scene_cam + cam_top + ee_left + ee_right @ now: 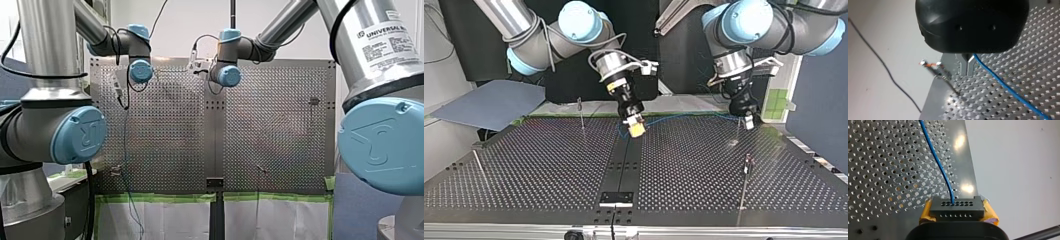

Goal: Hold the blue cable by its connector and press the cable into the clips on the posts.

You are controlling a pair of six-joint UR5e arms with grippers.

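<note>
- Right arm's got the grab done: my right gripper (636,128) has its yellow pads (990,214) squeezed shut on the black connector (957,208), one pad on each end of it.
- The blue cable (939,166) comes out of the connector's face and runs straight ahead of those jaws, over the perforated table (878,170).
- The other end of that run goes across to my left gripper (967,68). It pops out from under the black body right beside the gripper and trails off ahead of it. Honestly can't tell if that gripper is clamped on the cable or just next to it.
- Just off to one side of the left gripper there's a thin post (948,83) with a small clip (930,64) on top. The cable sits on the opposite side, not touching it.
- So I'd say: connector held, pressing-in not started, and I see no clip with cable in it.
- Next move probably needs the stretch between the two grippers lined up over that clip and kept taut, then pushed down into it.
</note>
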